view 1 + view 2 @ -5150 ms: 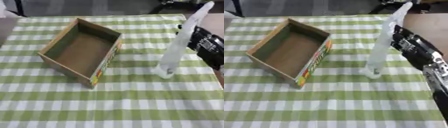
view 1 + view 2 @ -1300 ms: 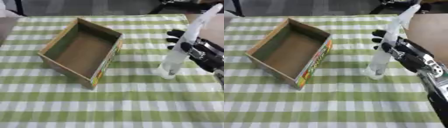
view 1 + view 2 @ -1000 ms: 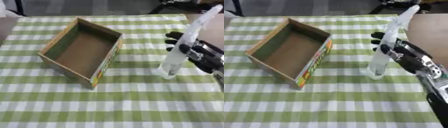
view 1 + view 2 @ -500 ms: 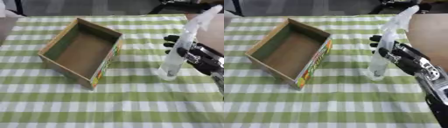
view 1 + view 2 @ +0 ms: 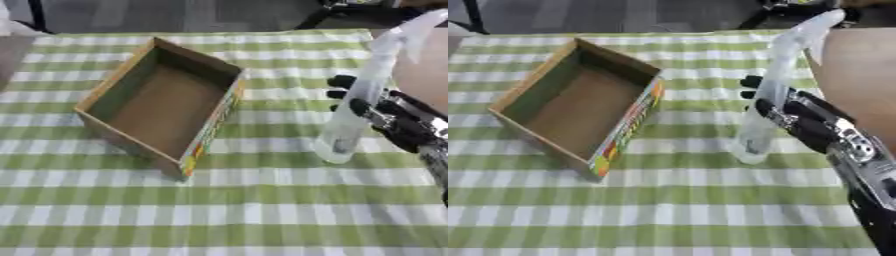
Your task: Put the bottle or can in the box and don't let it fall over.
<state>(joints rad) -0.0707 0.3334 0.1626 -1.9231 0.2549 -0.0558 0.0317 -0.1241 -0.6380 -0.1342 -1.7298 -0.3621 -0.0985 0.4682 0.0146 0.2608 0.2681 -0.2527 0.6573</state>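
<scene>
While your right hand (image 5: 798,117) has its dark fingers open around the middle of the clear bottle (image 5: 772,90), the bottle stands upright on the tabletop (image 5: 262,210), well to the right of the open cardboard box (image 5: 162,102) and not yet in it. Your left hand shows in neither view. Watch the shape: the bottle looks tall and narrow on a small base, so you could tip it if you swing it sideways quickly or set it down at a tilt. Its base could also catch the box's near wall if you carry it too low, which would knock it over or shove the box. A green and white checked cloth covers the tabletop, and folds in it could rock the base. Beyond the far edge you see dark floor and dark, unclear shapes
</scene>
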